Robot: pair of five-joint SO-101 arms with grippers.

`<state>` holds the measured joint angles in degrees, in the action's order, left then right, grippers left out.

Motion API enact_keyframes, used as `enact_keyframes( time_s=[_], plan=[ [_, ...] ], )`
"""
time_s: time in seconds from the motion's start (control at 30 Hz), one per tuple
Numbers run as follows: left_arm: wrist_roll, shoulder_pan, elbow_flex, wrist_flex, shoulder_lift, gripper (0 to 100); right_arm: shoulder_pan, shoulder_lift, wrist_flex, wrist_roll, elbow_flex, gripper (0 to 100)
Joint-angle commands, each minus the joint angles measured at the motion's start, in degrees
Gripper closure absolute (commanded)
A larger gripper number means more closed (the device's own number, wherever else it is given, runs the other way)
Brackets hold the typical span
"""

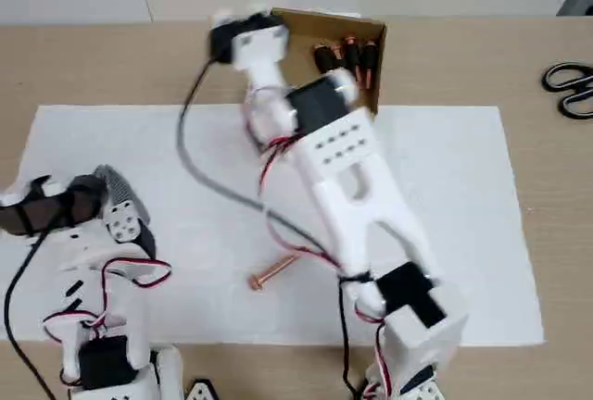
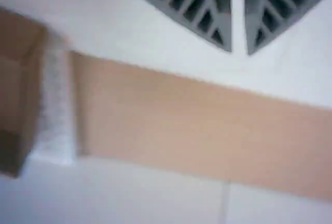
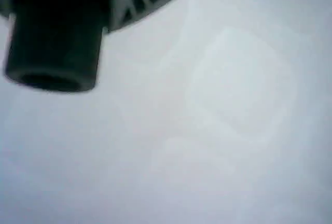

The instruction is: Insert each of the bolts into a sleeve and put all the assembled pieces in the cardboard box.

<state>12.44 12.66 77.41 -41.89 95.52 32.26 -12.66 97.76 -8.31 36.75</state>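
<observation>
— Okay, loose bolt, where?
— The copper bolt point(image 1: 273, 270) lies flat on the white paper point(image 1: 463, 233), toward the near edge. It is just beside my left arm's wires point(image 1: 306, 254). On its other side there is bare paper all the way across to my right claw.

— Sleeve?
— The black sleeve point(image 3: 52, 47) is in my right claw point(image 1: 246, 34), clamped, with its open end showing in the right wrist view. That claw is over the paper on the left.

— Box?
— It is on the table point(image 1: 93, 57), right at the paper's far edge. The assembled pieces point(image 1: 347, 56) inside are black with copper ends, and they lie toward the wall away from the claw.

— Left claw?
— It is up at the cardboard box, by its left wall. The grey fingers point(image 2: 207, 11) are closed to a thin slit with nothing between them. Ahead of it comes paper, then a strip of table, then the table's far edge.

— Room?
— There is wide bare paper on the outer side of my left arm. The scissors point(image 1: 570, 90) are at the table's right edge, well apart.
</observation>
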Motion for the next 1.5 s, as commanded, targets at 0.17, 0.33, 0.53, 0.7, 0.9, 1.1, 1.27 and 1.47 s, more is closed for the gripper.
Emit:
enact_keyframes(
  time_s=[0.17, 0.33, 0.53, 0.7, 0.9, 1.1, 1.27, 1.47],
  plan=[
    [0.26, -9.05, -2.33, 2.29, 0.62, 99, -17.8, 4.44, -0.31, 0.0, -0.09, 99.1],
    [0.0, -9.23, -2.33, 2.29, 0.53, 99, -25.1, 8.92, -0.92, 0.0, 0.0, 99.1],
    [0.09, -9.32, -2.33, 2.29, 0.53, 99, -27.03, 25.8, 0.4, 0.09, -2.81, 99.1],
    [0.18, -9.32, -1.98, 2.29, 0.53, 99, -25.71, 36.26, -0.92, 0.09, -17.93, 99.1],
    [0.09, -9.32, 1.01, 2.37, 0.53, 99, -26.51, 44.09, -16.13, 0.09, -45.8, 99.1],
    [0.26, -9.32, 0.75, 1.93, 0.26, 99, -24.75, 56.31, -34.59, 5.71, -68.66, 99.1],
    [0.26, -9.41, -2.24, -3.34, 0.09, 99, -22.73, 67.56, -39.08, 14.86, -82.55, 99.1],
    [0.0, -9.58, -7.34, -12.92, -0.09, 99, -22.73, 80.92, -39.34, 22.42, -92.04, 99.4]
  ],
)
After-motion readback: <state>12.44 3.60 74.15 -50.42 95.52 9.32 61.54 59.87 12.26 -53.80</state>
